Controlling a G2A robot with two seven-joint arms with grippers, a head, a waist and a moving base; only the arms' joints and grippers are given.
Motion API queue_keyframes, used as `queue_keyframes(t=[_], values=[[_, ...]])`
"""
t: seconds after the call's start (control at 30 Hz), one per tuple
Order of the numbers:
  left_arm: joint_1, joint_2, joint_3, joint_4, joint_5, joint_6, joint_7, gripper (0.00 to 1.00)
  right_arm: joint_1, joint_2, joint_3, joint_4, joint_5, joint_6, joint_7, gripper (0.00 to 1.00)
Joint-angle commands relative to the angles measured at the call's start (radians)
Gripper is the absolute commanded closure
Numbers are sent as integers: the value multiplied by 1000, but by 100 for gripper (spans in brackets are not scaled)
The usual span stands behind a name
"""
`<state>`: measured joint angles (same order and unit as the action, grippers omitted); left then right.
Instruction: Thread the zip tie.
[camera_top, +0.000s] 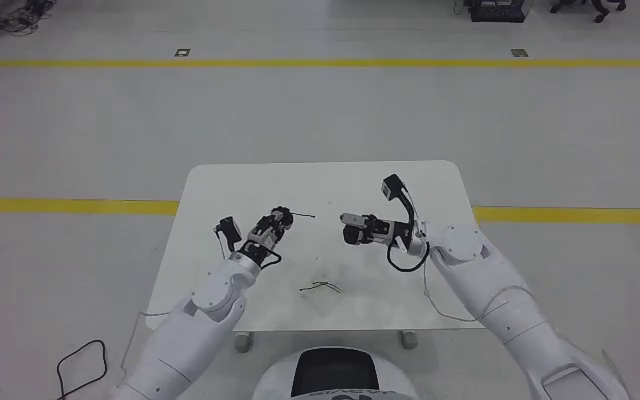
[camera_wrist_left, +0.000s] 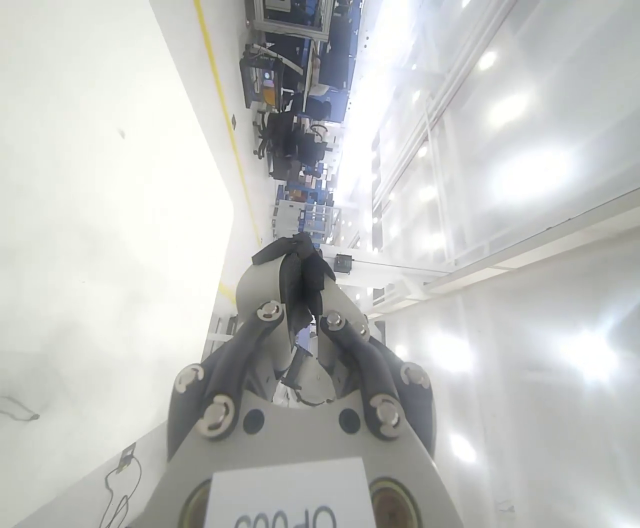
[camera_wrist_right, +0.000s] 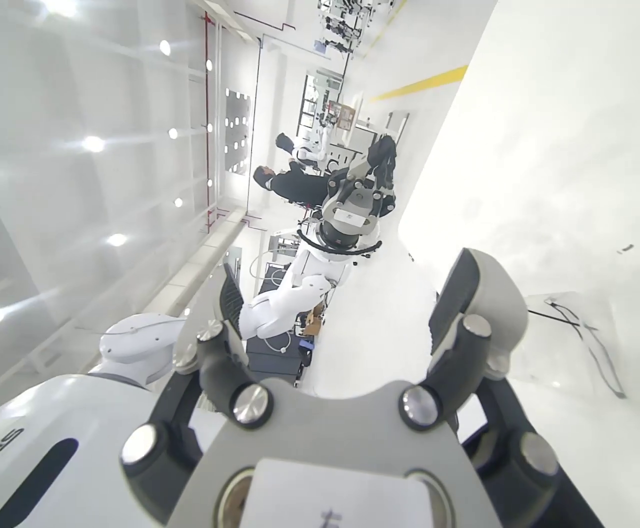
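Note:
My left gripper (camera_top: 281, 214) (camera_wrist_left: 300, 252) is held above the white table (camera_top: 420, 190), left of centre, and is shut on a thin black zip tie (camera_top: 303, 214). The tie sticks out sideways toward the other arm. In the left wrist view the tie can't be made out. My right gripper (camera_top: 347, 227) (camera_wrist_right: 345, 287) faces it a short gap away. It is open and holds nothing. The right wrist view shows the left gripper (camera_wrist_right: 382, 157) farther off.
Several spare black zip ties (camera_top: 320, 288) (camera_wrist_right: 592, 345) lie on a clear sheet near the table's front edge, between the two arms. A yellow floor line (camera_top: 90, 206) runs behind the table.

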<state>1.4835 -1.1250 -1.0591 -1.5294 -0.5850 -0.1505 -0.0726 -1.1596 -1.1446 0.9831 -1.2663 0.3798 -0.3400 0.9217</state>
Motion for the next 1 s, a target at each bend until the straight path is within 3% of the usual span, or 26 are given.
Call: queue_keyframes(t=[0.0,0.3,0.47,0.67,0.7,0.73,0.83,0.87,0.97], values=[[2,-2,-1,-6,-12,0,-5,100,5,-10,5,7,10,0,25,0],[2,-3,1,-9,-9,2,-14,100,6,-12,10,5,9,0,28,0],[9,-10,10,-25,-106,15,-90,100,-1,-16,8,12,61,0,74,0],[18,-11,10,-32,-108,32,-121,100,9,-29,13,45,103,0,129,0],[19,-11,10,-34,-107,32,-122,100,10,-31,13,50,104,0,132,3],[20,-11,10,-36,-103,33,-124,100,11,-34,15,54,106,0,134,15],[22,-12,9,-38,-100,33,-135,100,11,-44,19,68,109,0,143,31],[22,-12,8,-38,-101,33,-137,100,10,-47,21,71,108,0,147,42],[23,-13,7,-37,-101,34,-141,100,7,-57,33,76,97,0,154,51]])
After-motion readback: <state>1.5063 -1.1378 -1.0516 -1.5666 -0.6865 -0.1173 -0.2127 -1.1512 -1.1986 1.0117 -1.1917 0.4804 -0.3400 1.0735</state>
